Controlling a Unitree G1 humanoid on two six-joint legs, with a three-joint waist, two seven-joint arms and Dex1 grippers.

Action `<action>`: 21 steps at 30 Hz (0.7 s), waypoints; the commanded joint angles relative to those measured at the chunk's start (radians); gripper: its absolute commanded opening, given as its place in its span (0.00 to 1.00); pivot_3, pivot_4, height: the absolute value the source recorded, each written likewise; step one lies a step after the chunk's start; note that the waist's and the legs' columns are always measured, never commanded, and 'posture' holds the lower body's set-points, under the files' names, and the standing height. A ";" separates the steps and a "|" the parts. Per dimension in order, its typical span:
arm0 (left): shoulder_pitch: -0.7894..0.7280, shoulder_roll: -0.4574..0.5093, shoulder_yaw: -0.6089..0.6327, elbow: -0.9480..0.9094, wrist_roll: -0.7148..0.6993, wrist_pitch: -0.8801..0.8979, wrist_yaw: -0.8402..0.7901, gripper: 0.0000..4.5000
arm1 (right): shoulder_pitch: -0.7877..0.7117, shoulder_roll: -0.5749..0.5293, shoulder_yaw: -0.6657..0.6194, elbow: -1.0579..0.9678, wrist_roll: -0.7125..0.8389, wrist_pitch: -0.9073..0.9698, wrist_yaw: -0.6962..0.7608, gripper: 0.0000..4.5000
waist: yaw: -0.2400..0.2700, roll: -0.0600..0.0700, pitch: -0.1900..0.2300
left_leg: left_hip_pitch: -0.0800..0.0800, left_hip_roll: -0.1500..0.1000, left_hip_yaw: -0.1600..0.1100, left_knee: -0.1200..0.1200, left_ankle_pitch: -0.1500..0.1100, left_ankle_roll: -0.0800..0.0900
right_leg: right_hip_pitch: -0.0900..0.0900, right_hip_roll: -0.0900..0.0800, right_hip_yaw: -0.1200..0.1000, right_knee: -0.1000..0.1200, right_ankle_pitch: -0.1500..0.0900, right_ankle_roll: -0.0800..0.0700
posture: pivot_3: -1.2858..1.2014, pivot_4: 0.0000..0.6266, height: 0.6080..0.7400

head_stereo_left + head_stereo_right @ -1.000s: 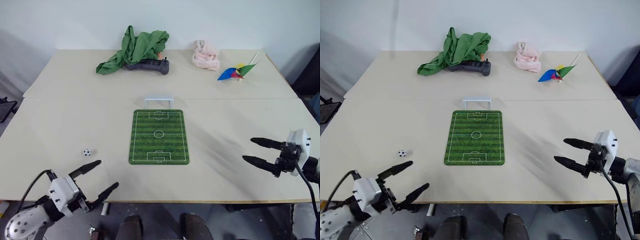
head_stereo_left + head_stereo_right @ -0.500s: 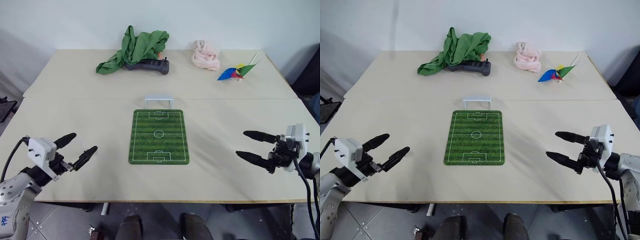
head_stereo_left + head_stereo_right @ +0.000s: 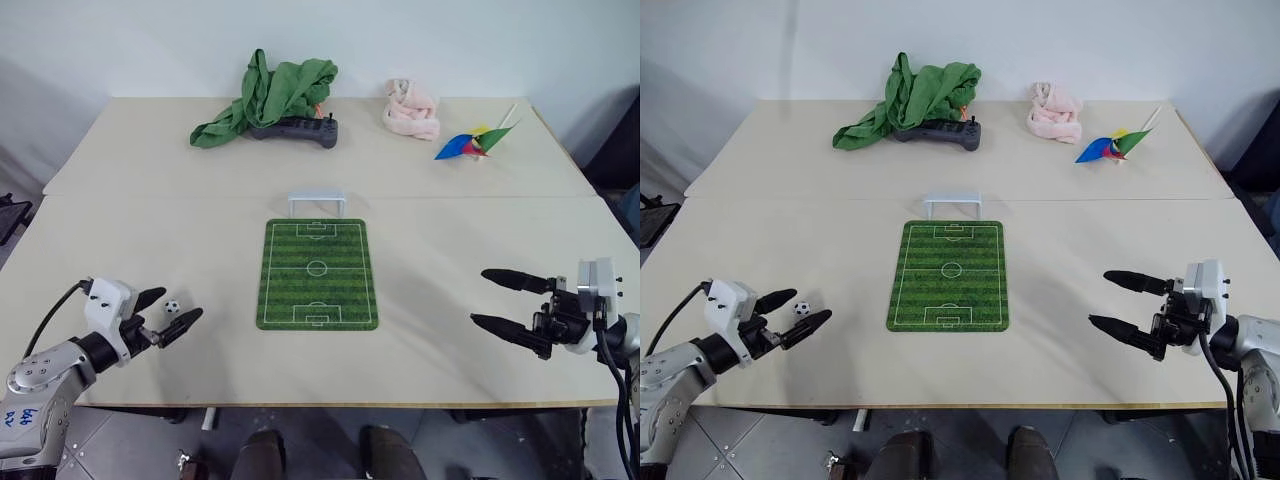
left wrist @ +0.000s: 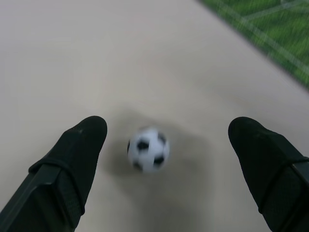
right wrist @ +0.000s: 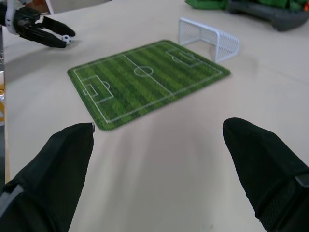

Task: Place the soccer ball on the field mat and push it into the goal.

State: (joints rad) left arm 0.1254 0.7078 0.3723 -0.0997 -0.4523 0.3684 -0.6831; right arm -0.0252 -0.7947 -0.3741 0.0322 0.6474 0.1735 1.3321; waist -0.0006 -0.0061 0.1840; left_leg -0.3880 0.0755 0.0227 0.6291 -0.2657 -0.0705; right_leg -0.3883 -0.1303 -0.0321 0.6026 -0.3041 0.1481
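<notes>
Left wrist view shows the soccer ball point(image 4: 148, 149) untouched between the spread left pincer point(image 3: 166, 311); right pincer point(image 3: 507, 301) spread too.

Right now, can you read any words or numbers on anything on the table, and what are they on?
No words or numbers can be read on the table.
Field mat: white pitch lines, no lettering.
Black controller: any markings too small to read.
Soccer ball: black patches, no text.

The tiny black-and-white soccer ball point(image 3: 172, 308) lies on bare table, left of the striped green field mat point(image 3: 318, 273); the white goal point(image 3: 318, 203) stands at the mat's far end.
</notes>
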 commanded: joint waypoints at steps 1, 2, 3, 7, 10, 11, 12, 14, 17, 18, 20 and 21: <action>0.017 0.010 0.000 0.006 0.024 -0.007 -0.017 1.00 | 0.024 -0.002 -0.050 -0.047 0.012 -0.015 -0.016 1.00 | 0.000 0.000 0.000 | 0.000 0.000 0.000 0.000 0.000 0.000 | 0.000 0.000 0.000 0.000 0.000 0.000 | 0.52 0.24 1.00; 0.021 0.009 0.001 0.008 0.026 0.000 -0.016 1.00 | 0.029 -0.003 -0.052 -0.049 0.013 -0.015 -0.020 1.00 | -0.001 0.000 0.000 | 0.000 0.000 0.000 0.000 0.000 0.000 | -0.001 0.000 0.000 0.000 0.000 0.000 | 0.52 0.24 1.00; 0.024 0.010 -0.001 0.016 0.031 0.001 -0.021 1.00 | 0.032 -0.005 -0.054 -0.050 0.012 -0.014 -0.026 1.00 | -0.001 0.000 0.000 | 0.000 0.000 0.001 0.000 0.000 0.000 | -0.001 0.000 0.001 0.001 0.000 0.000 | 0.52 0.24 1.00; -0.006 0.010 -0.025 0.075 0.058 -0.024 -0.040 0.87 | 0.036 -0.012 -0.061 -0.046 0.004 -0.010 -0.038 1.00 | -0.001 0.000 0.000 | 0.001 0.000 0.002 0.000 0.000 0.000 | -0.002 0.000 0.003 0.003 0.000 0.000 | 0.52 0.24 1.00; -0.049 0.015 -0.047 0.120 0.078 -0.040 -0.052 0.68 | 0.034 -0.021 -0.064 -0.035 0.002 -0.010 -0.032 1.00 | 0.000 0.001 -0.001 | 0.001 0.000 0.003 0.001 0.000 0.000 | -0.002 0.000 0.004 0.003 0.000 0.000 | 0.52 0.24 1.00; -0.062 0.018 -0.053 0.132 0.086 -0.049 -0.060 0.61 | 0.034 -0.023 -0.066 -0.032 0.003 -0.010 -0.028 1.00 | 0.003 0.002 -0.001 | 0.001 0.000 0.003 0.001 0.000 0.000 | -0.002 0.000 0.004 0.003 0.000 0.000 | 0.52 0.24 1.00; -0.075 0.021 -0.058 0.146 0.092 -0.056 -0.066 0.54 | 0.032 -0.025 -0.067 -0.030 0.004 -0.010 -0.025 1.00 | 0.005 0.002 -0.001 | 0.001 0.000 0.003 0.001 0.001 0.000 | -0.002 0.000 0.004 0.004 0.000 0.000 | 0.52 0.24 1.00; -0.092 0.023 -0.065 0.166 0.100 -0.069 -0.076 0.39 | 0.028 -0.027 -0.071 -0.027 0.010 -0.010 -0.019 1.00 | 0.007 0.002 -0.001 | 0.001 0.000 0.003 0.001 0.001 0.000 | -0.002 0.000 0.004 0.004 0.000 0.000 | 0.52 0.24 1.00; -0.122 0.033 -0.080 0.193 0.112 -0.095 -0.107 0.19 | 0.023 -0.024 -0.074 -0.023 0.021 -0.017 -0.003 1.00 | 0.010 0.002 -0.001 | 0.001 0.000 0.004 0.001 0.001 0.000 | -0.002 0.000 0.005 0.004 0.000 0.000 | 0.52 0.24 1.00; -0.132 0.035 -0.081 0.199 0.115 -0.098 -0.113 0.18 | 0.022 -0.024 -0.075 -0.022 0.022 -0.018 -0.002 1.00 | 0.012 0.002 -0.001 | 0.001 0.000 0.004 0.001 0.001 0.000 | -0.002 0.000 0.005 0.004 0.001 0.000 | 0.52 0.24 1.00; -0.148 0.035 -0.080 0.207 0.114 -0.100 -0.122 0.18 | 0.020 -0.022 -0.076 -0.023 0.021 -0.016 -0.007 1.00 | 0.018 0.002 -0.001 | 0.001 0.000 0.004 0.001 0.001 0.000 | -0.002 0.000 0.005 0.004 0.001 0.000 | 0.52 0.24 1.00; -0.152 0.034 -0.080 0.208 0.114 -0.104 -0.125 0.18 | 0.020 -0.021 -0.077 -0.022 0.021 -0.016 -0.007 1.00 | 0.021 0.002 -0.001 | 0.001 0.000 0.004 0.001 0.001 0.000 | -0.002 0.000 0.005 0.004 0.001 0.000 | 0.52 0.24 1.00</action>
State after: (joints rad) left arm -0.0278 0.7371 0.3090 0.0974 -0.3465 0.2698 -0.7895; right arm 0.0047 -0.8054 -0.4069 0.0132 0.6479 0.1733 1.3203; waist 0.0207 -0.0041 0.1829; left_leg -0.3868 0.0754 0.0268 0.6303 -0.2646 -0.0701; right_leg -0.3908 -0.1302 -0.0267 0.6071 -0.3034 0.1481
